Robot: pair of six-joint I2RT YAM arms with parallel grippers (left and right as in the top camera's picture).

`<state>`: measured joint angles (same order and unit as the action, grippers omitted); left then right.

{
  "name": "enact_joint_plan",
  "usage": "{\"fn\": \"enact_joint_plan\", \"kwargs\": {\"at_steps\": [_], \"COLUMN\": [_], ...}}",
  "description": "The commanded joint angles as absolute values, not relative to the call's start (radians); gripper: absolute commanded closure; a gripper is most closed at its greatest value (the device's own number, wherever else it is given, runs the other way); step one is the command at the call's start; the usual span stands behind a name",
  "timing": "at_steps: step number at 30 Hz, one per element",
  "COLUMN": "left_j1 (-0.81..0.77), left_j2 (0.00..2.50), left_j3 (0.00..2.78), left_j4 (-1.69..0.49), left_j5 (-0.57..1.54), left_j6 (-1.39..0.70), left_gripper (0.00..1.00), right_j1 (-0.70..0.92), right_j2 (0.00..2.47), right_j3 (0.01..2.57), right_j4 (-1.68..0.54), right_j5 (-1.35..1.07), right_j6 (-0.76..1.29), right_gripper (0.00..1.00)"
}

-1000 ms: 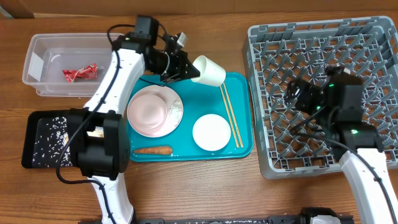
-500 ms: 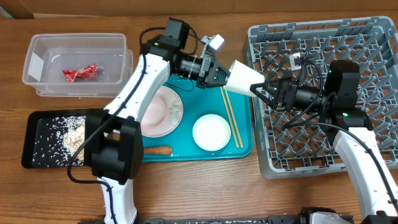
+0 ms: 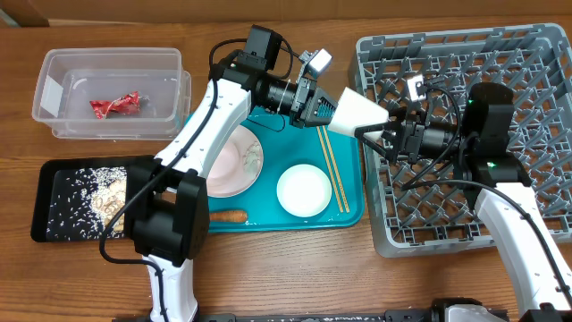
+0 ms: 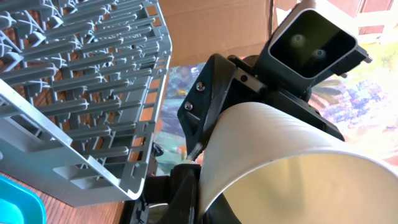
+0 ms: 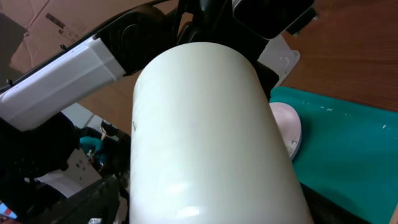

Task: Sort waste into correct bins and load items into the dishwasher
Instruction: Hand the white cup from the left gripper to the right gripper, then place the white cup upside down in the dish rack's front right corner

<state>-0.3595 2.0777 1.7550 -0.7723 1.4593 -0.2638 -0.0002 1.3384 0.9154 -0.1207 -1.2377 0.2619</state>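
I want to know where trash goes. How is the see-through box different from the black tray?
The clear plastic tub is see-through with tall walls; the black tray is dark and shallow. The tub holds a crumpled red wrapper; the tray holds loose white crumbs. Both are rectangular and sit left of the teal serving tray.

White cup (image 3: 359, 113), teal tray (image 3: 351, 204), grey lattice rack (image 3: 536, 63), red wrapper (image 3: 114, 105), black tray (image 3: 40, 207) speckled with seemingly whitish crumbs (image 3: 88, 179).

Mid-air white cup (image 3: 357, 112) boxed in: left gripper (image 3: 329, 105) at 9 o'clock, right gripper (image 3: 381, 135) at 3; table (image 3: 331, 36) free at 12
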Motion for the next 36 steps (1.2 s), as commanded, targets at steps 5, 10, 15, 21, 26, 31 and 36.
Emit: {"fn": "enact_joint_plan", "kwargs": {"at_steps": [5,10,15,21,26,31,36], "left_j1": [-0.361,-0.361,-0.361,-0.361,-0.329,-0.234,-0.080], "left_j2": [2.048,2.048,2.048,2.048,2.045,2.006,1.849], "left_j3": [1.776,1.776,1.776,1.776,1.776,1.777,1.777], "left_j4": [-0.770,-0.770,-0.770,-0.770,-0.826,-0.966,-1.078], "left_j5": [1.463,1.463,1.463,1.411,1.220,0.978,0.651], "left_j6": [-0.278,-0.278,-0.278,-0.277,-0.262,-0.199,-0.163], "left_gripper": [0.96,0.96,0.96,0.80,0.60,0.52,0.51], "right_j1": [0.005,0.005,0.005,0.005,0.004,-0.033,-0.130], "right_j2": [1.338,1.338,1.338,1.338,1.337,1.329,1.300], "right_j3": [0.931,0.931,0.931,0.931,0.931,0.947,1.138], "right_j4": [-0.094,-0.045,-0.046,-0.058,-0.144,-0.215,-0.600], "right_j5": [-1.205,-1.205,-1.205,-1.173,-0.999,-0.897,-0.544], "right_j6": [0.258,0.262,0.262,0.262,0.261,0.261,0.223], "right_gripper": [0.20,0.25,0.31,0.44,0.47,0.55,0.57]}}
